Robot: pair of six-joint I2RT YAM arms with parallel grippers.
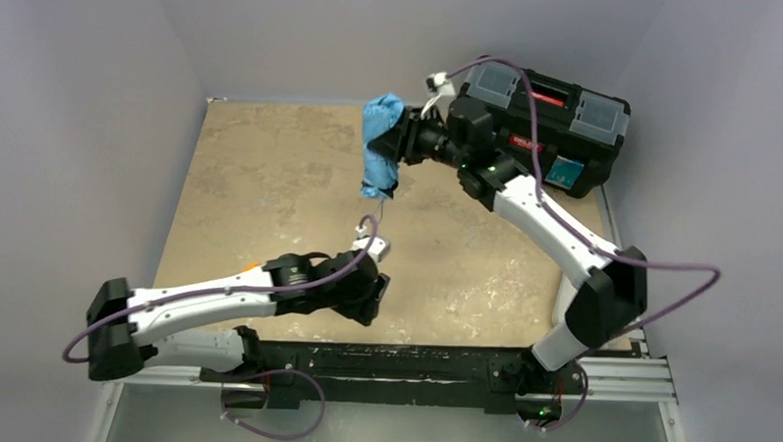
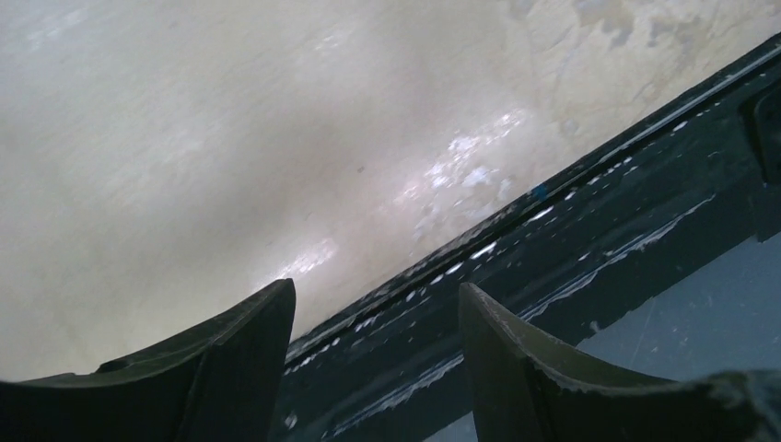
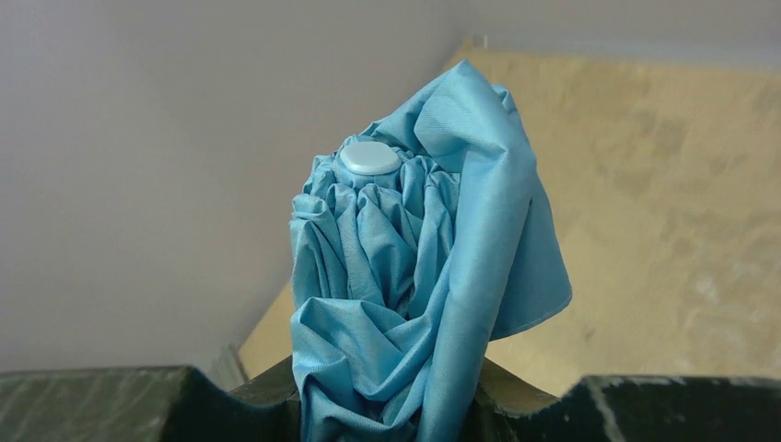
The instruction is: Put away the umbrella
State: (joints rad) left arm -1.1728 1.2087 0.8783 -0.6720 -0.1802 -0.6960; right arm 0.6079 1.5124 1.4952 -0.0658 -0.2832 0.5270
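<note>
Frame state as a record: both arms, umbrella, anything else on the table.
umbrella: folded, light blue canopy bunched, white cap at its tip
right gripper: shut on the umbrella, raised near the far edge
left gripper: open, empty, low by the near edge
toolbox: black, far right corner
table: tan top

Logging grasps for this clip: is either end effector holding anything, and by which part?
The right end effector grips the umbrella around its bunched fabric, below the white cap. The left end effector is open and empty.
</note>
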